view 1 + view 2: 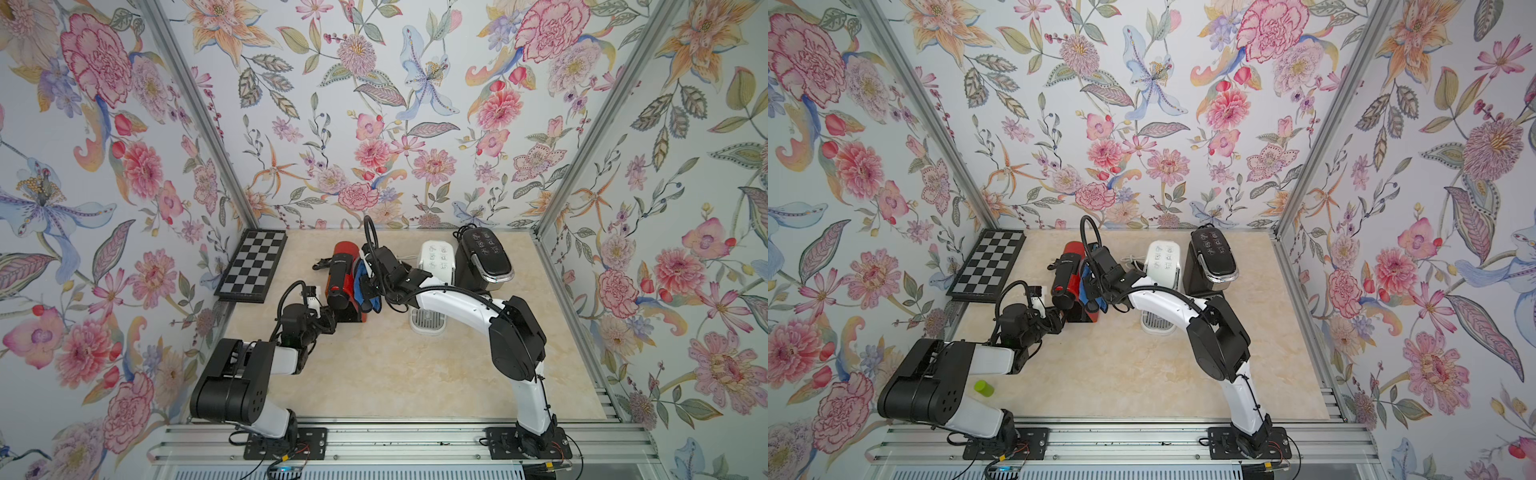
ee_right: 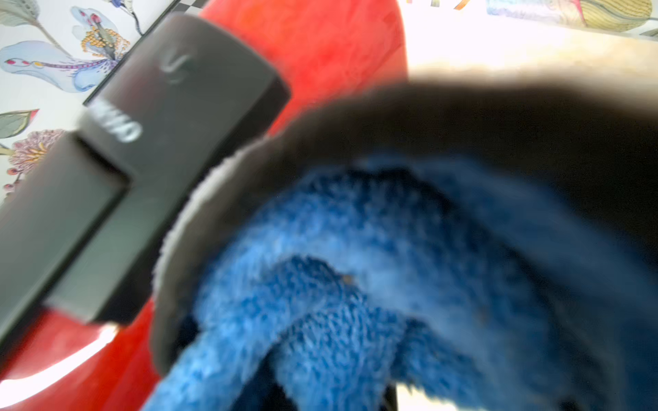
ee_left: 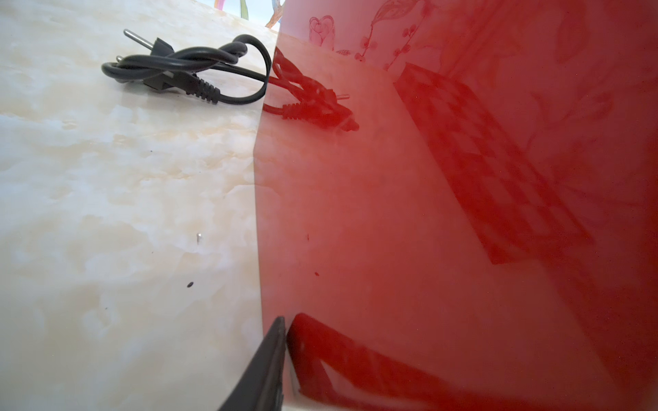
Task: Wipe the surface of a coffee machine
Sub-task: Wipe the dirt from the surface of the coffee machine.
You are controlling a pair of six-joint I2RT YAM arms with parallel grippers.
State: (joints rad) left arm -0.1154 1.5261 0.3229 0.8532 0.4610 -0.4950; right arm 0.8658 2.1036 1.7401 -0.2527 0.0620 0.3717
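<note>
The red coffee machine stood near the middle of the worktop, between the chessboard and a white machine. Its power cord lay loose just beside it.

The right pincer was closed on a blue cloth. The cloth was pressed to the side of the red machine that faced the white one, so the step in hand was judged to be the wiping of this side wall. To do it well, the cloth should be laid as flat as possible on the glossy wall and drawn in long, overlapping strokes with light and even pressure. In the right wrist view the cloth was seen bunched, so probably only a small part of it touched, and several passes would be needed. Because the push goes sideways, the machine should be steadied from the opposite side, or it could be shifted.

The right arm was stretched forward with the elbow raised, and its forearm was bent across toward the red machine. The left arm was folded low, with the left pincer at the front lower corner of the machine. One of its fingers was seen just beside the red wall. Whether this pincer was grasping anything could not be told.
</note>
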